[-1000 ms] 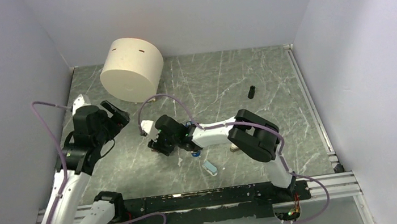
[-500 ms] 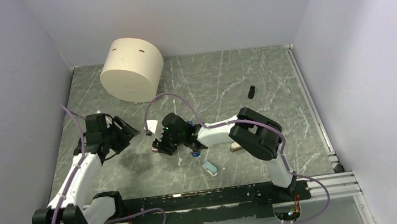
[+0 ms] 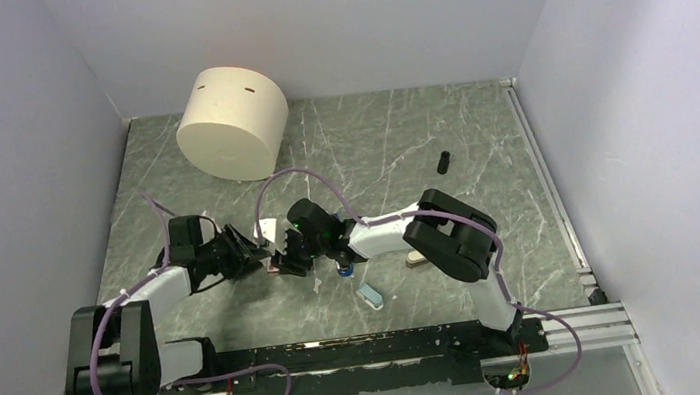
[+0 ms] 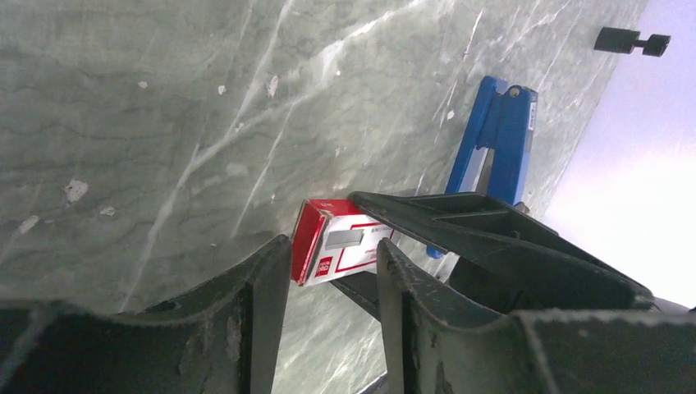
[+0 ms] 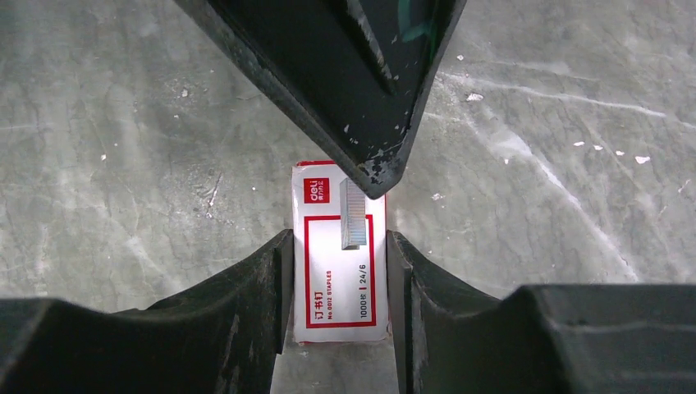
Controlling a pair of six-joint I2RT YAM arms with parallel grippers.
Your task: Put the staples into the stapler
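As the left jaws arrive, right jaws grip the staples (image 5: 341, 271).

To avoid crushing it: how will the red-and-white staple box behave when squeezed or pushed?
The staple box looks like thin cardboard, so it probably dents under hard squeezing. Flat sides suggest sliding, not rolling. Being small, it is probably light.

The top camera sat high up behind the arms and looked down from far off on the whole grey-green marbled stone table (image 3: 400, 141). The left wrist camera lay low and very near, looking along the table at a small red-and-white cardboard box of staples (image 4: 341, 250). The right wrist camera looked straight down on that same box, very close.
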